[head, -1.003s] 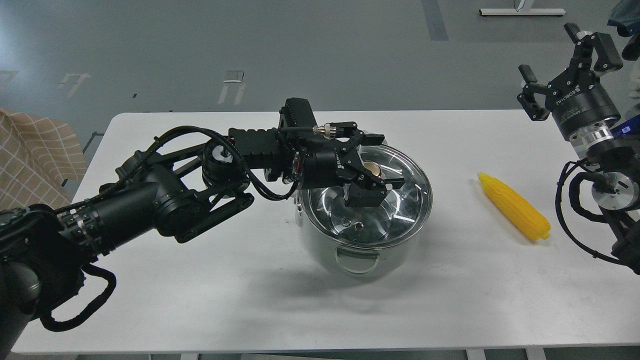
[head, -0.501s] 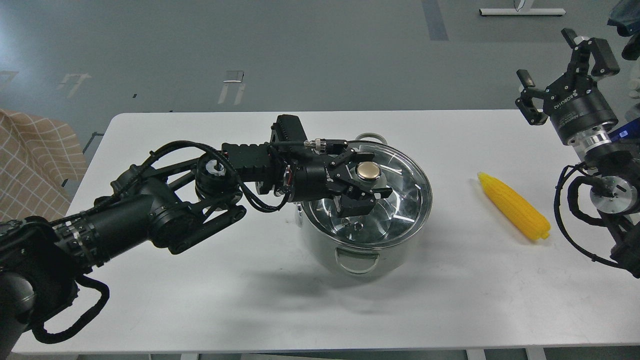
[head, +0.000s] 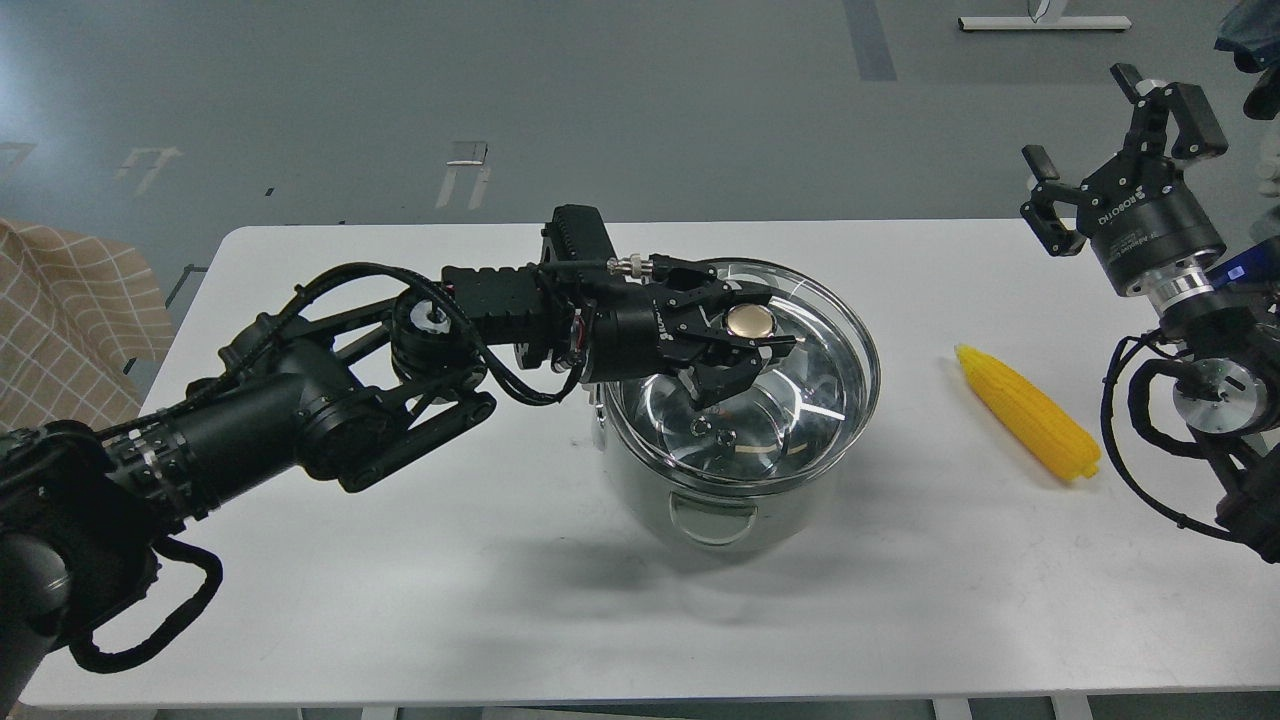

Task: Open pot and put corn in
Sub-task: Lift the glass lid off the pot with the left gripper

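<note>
The steel pot (head: 640,480) stands mid-table with a loop handle facing me. The glass lid (head: 835,345) with a brass knob (head: 750,320) is raised and tilted a little above the pot's rim. My left gripper (head: 748,328) reaches in from the left and is shut on the knob, holding the lid. The yellow corn (head: 1030,415) lies on the table to the right of the pot, tapered end away from me. My right gripper (head: 1100,125) is open and empty, held high beyond the table's far right corner, above and behind the corn.
The white table (head: 400,600) bears only the pot and the corn. A checked cloth (head: 60,320) lies off the table's left edge. Grey floor lies beyond the far edge.
My left gripper has drawn back onto the knob and closed on it. The lid has risen off the pot's rim and tilted. My right gripper has drifted slightly down and left.
</note>
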You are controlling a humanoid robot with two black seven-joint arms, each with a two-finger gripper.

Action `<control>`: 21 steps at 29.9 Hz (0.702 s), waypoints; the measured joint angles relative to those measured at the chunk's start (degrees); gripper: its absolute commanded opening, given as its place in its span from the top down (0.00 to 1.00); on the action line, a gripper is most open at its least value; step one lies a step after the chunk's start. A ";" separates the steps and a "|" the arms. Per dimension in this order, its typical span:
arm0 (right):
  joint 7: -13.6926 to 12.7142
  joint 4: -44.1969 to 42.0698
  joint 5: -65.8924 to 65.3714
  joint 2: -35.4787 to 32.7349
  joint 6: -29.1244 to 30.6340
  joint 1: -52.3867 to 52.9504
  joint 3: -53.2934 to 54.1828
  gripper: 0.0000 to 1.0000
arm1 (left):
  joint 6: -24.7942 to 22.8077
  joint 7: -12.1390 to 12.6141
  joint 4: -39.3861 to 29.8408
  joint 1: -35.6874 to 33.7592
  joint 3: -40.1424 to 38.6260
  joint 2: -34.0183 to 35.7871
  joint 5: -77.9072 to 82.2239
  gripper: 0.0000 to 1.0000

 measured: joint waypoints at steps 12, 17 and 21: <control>0.00 0.01 0.00 -0.43 0.00 -0.09 -0.04 0.00 | -0.15 0.06 -8.36 -4.56 -1.12 22.86 -6.45 1.00; 0.00 0.01 0.00 -0.44 0.00 -0.26 -0.07 0.00 | 4.89 0.04 -9.55 1.36 -0.71 33.77 -12.08 1.00; 0.00 0.08 -0.05 -0.39 0.00 -0.34 -0.08 0.00 | 10.73 0.07 -9.47 7.54 -1.16 38.58 -14.92 1.00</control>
